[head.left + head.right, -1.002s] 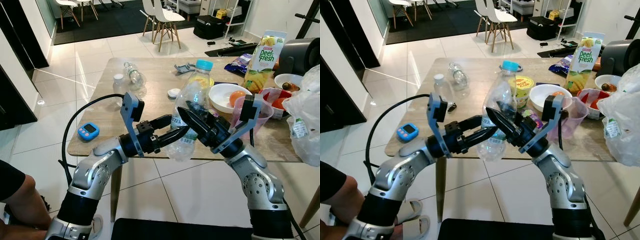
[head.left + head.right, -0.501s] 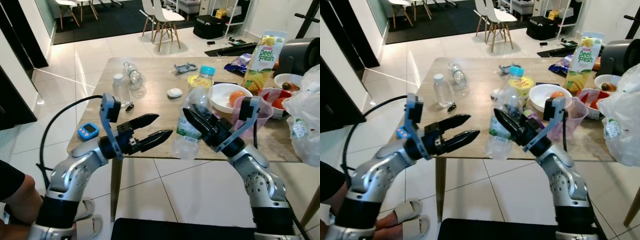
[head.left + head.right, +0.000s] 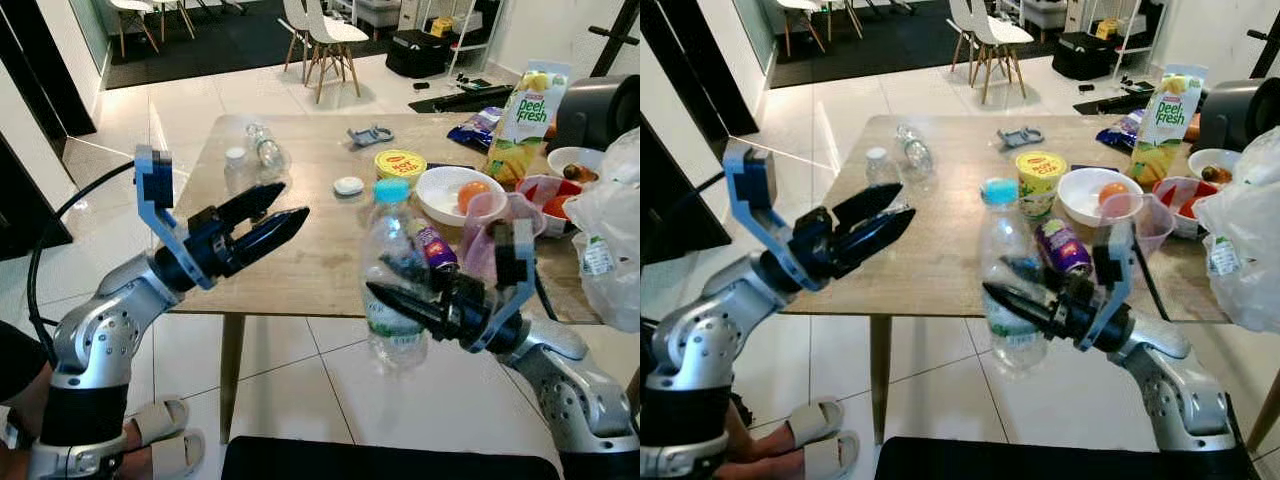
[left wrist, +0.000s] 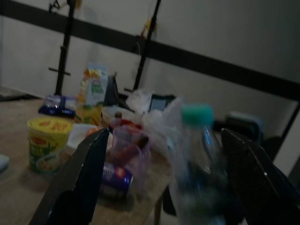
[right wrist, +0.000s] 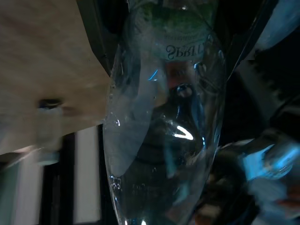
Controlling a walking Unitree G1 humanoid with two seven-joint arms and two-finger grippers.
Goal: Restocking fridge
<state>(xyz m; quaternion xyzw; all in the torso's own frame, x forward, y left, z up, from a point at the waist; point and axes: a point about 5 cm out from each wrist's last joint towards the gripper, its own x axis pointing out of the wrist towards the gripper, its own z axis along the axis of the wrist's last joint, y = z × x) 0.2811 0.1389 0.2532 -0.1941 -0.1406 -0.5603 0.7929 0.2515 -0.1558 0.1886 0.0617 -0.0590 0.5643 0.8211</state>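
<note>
a clear water bottle point(image 3: 392, 275) is pinched upright by the right tool point(image 3: 415, 305), off the table point(image 3: 300, 250) edge at 5 o'clock. the left tool point(image 3: 262, 218) hangs spread, empty. carrying toward the fridge is judged next.

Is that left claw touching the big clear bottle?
Apart. In the left eye view the left gripper hangs open over the wooden table, with bare tabletop between it and the water bottle, which the right gripper holds.
</note>
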